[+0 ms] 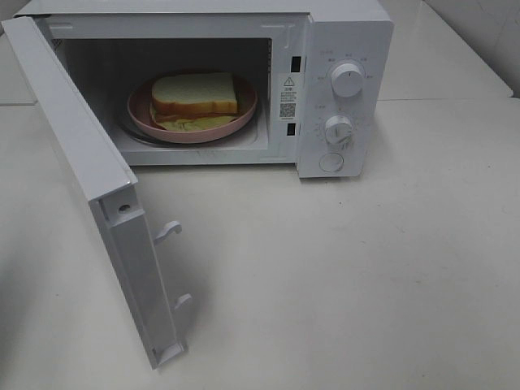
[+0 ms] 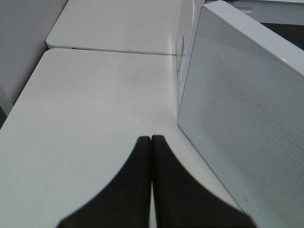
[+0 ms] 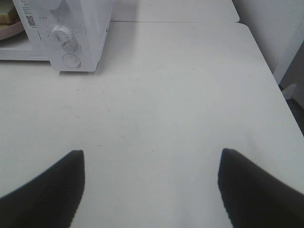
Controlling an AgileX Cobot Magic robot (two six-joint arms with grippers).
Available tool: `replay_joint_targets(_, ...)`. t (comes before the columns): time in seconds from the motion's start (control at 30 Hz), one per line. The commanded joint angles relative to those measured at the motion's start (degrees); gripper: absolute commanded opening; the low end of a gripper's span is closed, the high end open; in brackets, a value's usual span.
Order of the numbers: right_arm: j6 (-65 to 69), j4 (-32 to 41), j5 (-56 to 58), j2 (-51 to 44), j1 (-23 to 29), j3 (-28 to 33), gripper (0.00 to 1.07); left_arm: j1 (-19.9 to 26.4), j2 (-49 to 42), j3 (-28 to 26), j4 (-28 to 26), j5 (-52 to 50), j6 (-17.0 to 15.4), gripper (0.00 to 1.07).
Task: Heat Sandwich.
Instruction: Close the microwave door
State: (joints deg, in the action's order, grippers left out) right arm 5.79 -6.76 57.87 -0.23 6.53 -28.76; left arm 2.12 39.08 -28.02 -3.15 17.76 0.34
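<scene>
White worktop [image 1: 366, 284]: sandwich [image 1: 195, 93] sits in the microwave [image 1: 349, 32], upper middle. Left gripper [image 2: 151, 137] pressed together, right gripper [image 3: 152, 151] spread. Next, I think: push door [image 1: 81, 162] shut.

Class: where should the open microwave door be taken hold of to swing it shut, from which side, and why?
Likely best: the microwave door near its free edge, farthest from the hinge, coming from its outer face on the left. It stands swung wide, and two latch hooks jut from the inner face, so keep clear of them.
</scene>
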Motion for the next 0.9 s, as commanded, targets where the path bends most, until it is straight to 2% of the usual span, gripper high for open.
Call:
replay_joint_targets(0.03,0.06,-0.11,-0.69,-1.49,-0.46,0.17,0.75,0.0,1.55,2.58,-0.4,-6.76,-0.34,0.0)
replay_joint_targets(0.13,0.06,-0.11,-0.69,-1.49,-0.46,0.17,0.75,0.0,3.84,5.84,-0.4,-13.69,-0.34,0.0)
replay_joint_targets(0.17,0.06,-0.11,-0.69,-1.49,-0.46,0.17,0.75,0.0,5.27,7.79,-0.4,-18.91,-0.34,0.0)
replay_joint_targets(0.2,0.06,-0.11,-0.69,-1.49,-0.46,0.17,0.75,0.0,5.27,7.79,-0.4,-18.91,-0.34,0.0)
replay_joint_targets(0.33,0.06,-0.11,-0.69,-1.49,-0.46,0.17,0.75,0.0,10.14,11.75,-0.4,-29.97,-0.34,0.0)
replay_joint_targets(0.6,0.06,-0.11,-0.69,-1.49,-0.46,0.17,0.75,0.0,19.31,13.24,0.17,-41.02,-0.34,0.0)
replay_joint_targets(0.73,0.06,-0.11,-0.69,-1.49,-0.46,0.17,0.75,0.0,24.81,13.24,2.75,-47.73,-0.74,0.0)
replay_joint_targets(0.77,0.06,-0.11,-0.69,-1.49,-0.46,0.17,0.75,-0.11,27.22,13.24,4.81,-51.39,-1.09,0.0)
replay_joint_targets(0.9,0.06,-0.11,-0.69,-1.49,-0.46,0.17,0.75,-0.06,30.88,13.24,9.4,-56.49,-4.07,0.0)
